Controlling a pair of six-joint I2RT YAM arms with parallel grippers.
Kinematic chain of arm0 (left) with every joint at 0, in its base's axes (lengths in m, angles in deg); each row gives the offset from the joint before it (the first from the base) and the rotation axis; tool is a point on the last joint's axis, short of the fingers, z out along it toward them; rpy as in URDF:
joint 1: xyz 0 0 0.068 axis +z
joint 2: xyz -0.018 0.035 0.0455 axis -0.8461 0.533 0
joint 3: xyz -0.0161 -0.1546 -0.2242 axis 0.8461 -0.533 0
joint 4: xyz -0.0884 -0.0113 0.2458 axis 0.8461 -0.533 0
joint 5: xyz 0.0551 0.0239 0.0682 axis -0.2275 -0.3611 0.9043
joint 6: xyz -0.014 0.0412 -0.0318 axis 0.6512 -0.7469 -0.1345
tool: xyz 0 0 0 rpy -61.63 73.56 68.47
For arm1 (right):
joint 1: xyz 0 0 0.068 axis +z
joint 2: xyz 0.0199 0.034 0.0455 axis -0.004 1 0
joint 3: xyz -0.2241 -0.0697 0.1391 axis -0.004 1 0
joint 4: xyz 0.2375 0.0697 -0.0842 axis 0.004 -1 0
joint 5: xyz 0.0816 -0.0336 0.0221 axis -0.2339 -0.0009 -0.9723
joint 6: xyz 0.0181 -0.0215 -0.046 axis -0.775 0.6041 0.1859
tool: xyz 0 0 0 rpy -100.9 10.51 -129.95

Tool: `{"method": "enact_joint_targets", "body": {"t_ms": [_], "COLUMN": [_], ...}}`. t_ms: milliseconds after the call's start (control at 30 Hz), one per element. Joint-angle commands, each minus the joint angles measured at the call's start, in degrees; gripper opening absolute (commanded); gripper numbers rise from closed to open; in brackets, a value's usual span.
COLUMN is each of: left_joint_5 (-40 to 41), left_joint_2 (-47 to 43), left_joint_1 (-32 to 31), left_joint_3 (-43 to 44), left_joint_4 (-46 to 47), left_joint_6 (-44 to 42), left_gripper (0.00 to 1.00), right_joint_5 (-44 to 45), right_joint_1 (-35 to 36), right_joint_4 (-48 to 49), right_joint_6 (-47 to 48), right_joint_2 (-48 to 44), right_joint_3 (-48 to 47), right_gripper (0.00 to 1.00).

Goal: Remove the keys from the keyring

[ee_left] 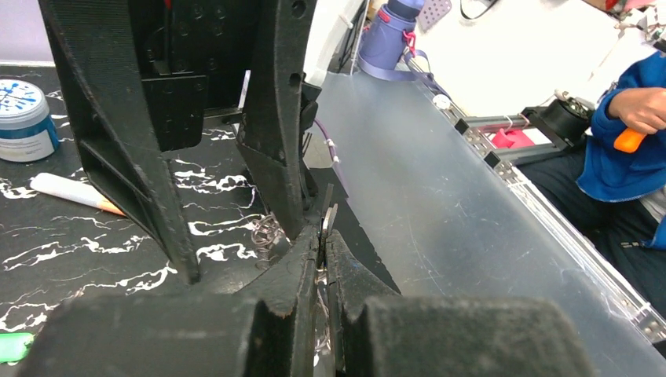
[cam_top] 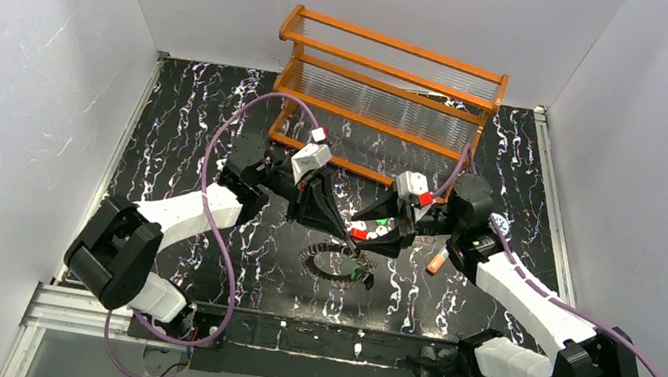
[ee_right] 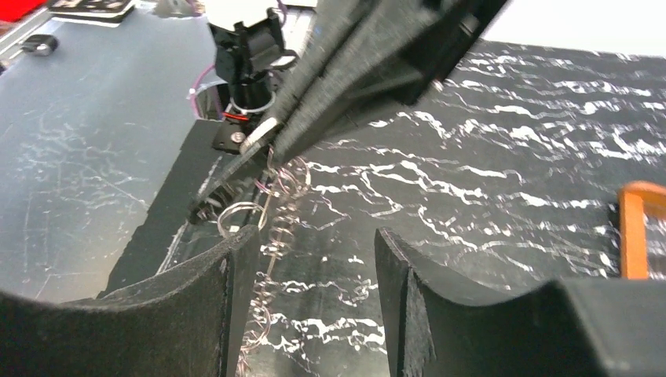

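The dark toothed keyring (cam_top: 335, 262) hangs in the air from my left gripper, and its jagged edge (ee_right: 210, 198) shows in the right wrist view. My left gripper (cam_top: 330, 237) points sideways, holding it up. Its jaws (ee_left: 323, 236) are shut on a thin flat metal edge, apparently the keyring (ee_left: 327, 218). My right gripper (cam_top: 363, 238) faces it from the right, open (ee_right: 314, 259). A chain of small wire rings (ee_right: 263, 267) runs along its left finger, not pinched. A red key (cam_top: 358, 234) and a green key (cam_top: 383, 224) show by the right fingers. Another green head (cam_top: 359, 276) lies at the ring's edge.
An orange wooden rack (cam_top: 387, 96) stands at the back, close behind both grippers. A clear tube with an orange cap (cam_top: 437, 261) lies right of the right gripper. A blue-white lid (ee_left: 23, 118) sits beyond it. The table's near edge (cam_top: 317, 333) borders a grey metal sheet.
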Motion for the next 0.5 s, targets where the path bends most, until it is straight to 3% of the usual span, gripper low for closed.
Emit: {"method": "enact_joint_targets", "body": {"t_ms": [0, 233, 467], "left_joint_5": [-1.89, -2.05, -1.85], "left_joint_2": [0.19, -0.15, -0.87], "left_joint_1": [-0.75, -1.02, -1.2], "left_joint_3": [2.41, 2.42, 1.82], "left_joint_4": [2.31, 2.2, 2.24], "left_joint_6": [-0.48, -0.98, -1.64], "left_gripper": [0.0, 0.0, 0.0], "right_joint_5": [-4.42, -5.29, -4.98], "right_joint_1": [2.67, 5.37, 6.02], "right_joint_4": [0.36, 0.44, -0.46], "right_joint_6": [3.23, 3.85, 4.27], "right_joint_2": [1.08, 3.25, 4.61], "right_joint_3": [-3.69, -4.84, -5.76], "right_gripper": [0.63, 0.61, 0.52]}}
